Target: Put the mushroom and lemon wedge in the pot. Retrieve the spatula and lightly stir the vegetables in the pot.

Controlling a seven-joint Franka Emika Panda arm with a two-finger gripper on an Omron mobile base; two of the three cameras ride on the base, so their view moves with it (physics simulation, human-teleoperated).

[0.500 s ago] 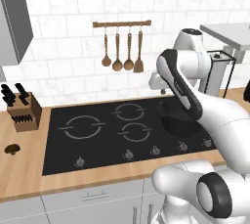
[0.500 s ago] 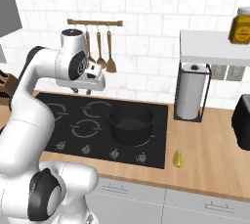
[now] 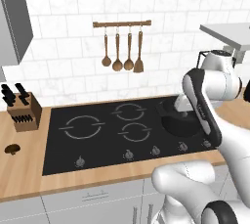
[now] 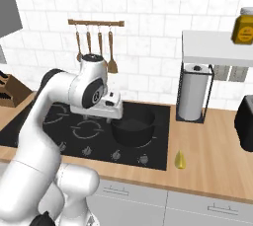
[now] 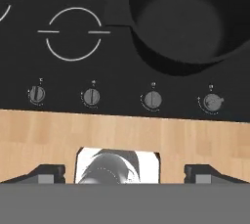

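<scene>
a white robot arm is seen bent over a black hob set in a wooden counter [image 4: 217, 166], with the gripper [image 4: 97, 115] held above the hob just beside the pot [image 4: 132, 130], on its left in the right base view. in the hand view the two dark fingertips [image 5: 46, 174] are spread wide apart at the bottom edge and nothing is held between them. ahead of the gripper in that view, the low black pot [image 5: 183, 20] is seen; its inside looks dark, and no contents can be made out. the lemon wedge [image 4: 181, 159] is placed on the counter in front of the hob, beyond the pot from the gripper. the mushroom [image 3: 11, 148] is found well apart from the gripper, on the counter past the hob's far left edge, in front of a knife block [image 3: 23, 113]. on the tiled wall behind the gripper, wooden utensils are hung from a rail [image 3: 122, 23]; the spatula is the flat one at the right end.
</scene>
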